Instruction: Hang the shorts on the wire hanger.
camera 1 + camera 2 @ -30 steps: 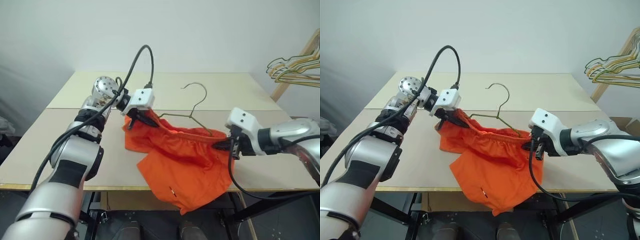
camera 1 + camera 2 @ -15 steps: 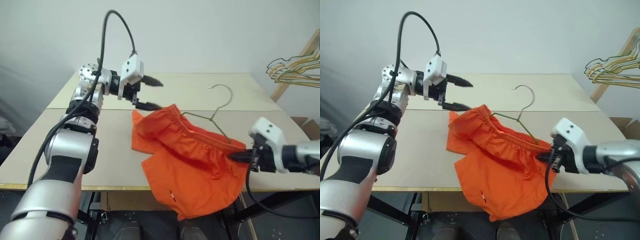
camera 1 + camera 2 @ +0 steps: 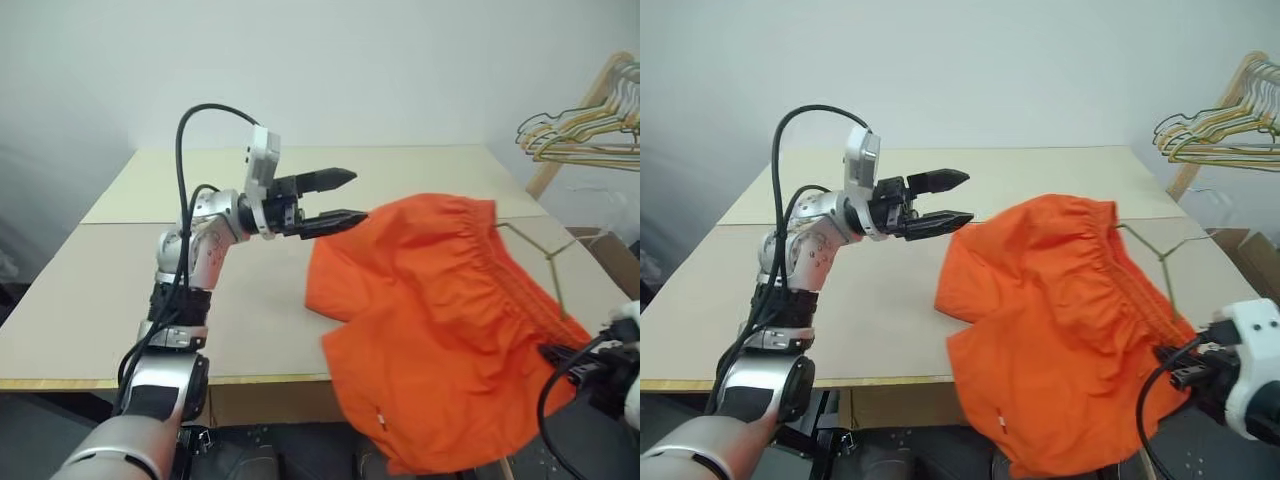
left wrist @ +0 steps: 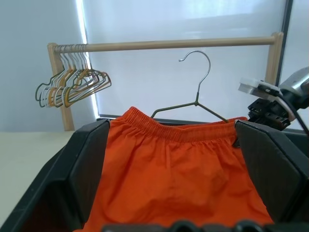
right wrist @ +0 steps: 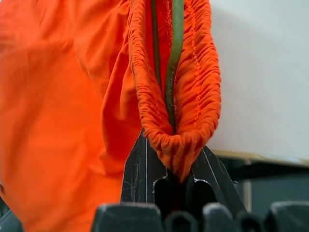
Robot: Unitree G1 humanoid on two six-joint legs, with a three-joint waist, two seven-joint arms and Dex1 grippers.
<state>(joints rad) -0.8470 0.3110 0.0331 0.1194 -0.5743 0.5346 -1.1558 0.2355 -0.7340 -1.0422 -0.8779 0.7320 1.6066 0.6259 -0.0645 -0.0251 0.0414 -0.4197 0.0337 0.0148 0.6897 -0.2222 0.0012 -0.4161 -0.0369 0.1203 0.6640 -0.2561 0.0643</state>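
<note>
The bright orange shorts (image 3: 440,320) hang in the air over the table's right front corner, threaded on the thin olive-grey wire hanger (image 3: 541,252). My right gripper (image 5: 171,169) is shut on the gathered waistband and the hanger wire (image 5: 175,48) at one end, low at the right (image 3: 1188,366). My left gripper (image 3: 338,198) stands open above the table, pointing right, just left of the shorts and apart from them. In the left wrist view, the shorts (image 4: 169,169) spread between its fingers (image 4: 89,164) further off, with the hanger's hook (image 4: 199,67) upright above them.
The beige table (image 3: 130,300) reaches left and back. A bunch of yellow and dark wire hangers (image 3: 570,145) hangs on a wooden rack at the back right, also seen on its rail (image 4: 72,84).
My left gripper let go of the waistband, opened and rose, turning to point right. My right gripper drew the shorts and hanger right and nearer.
</note>
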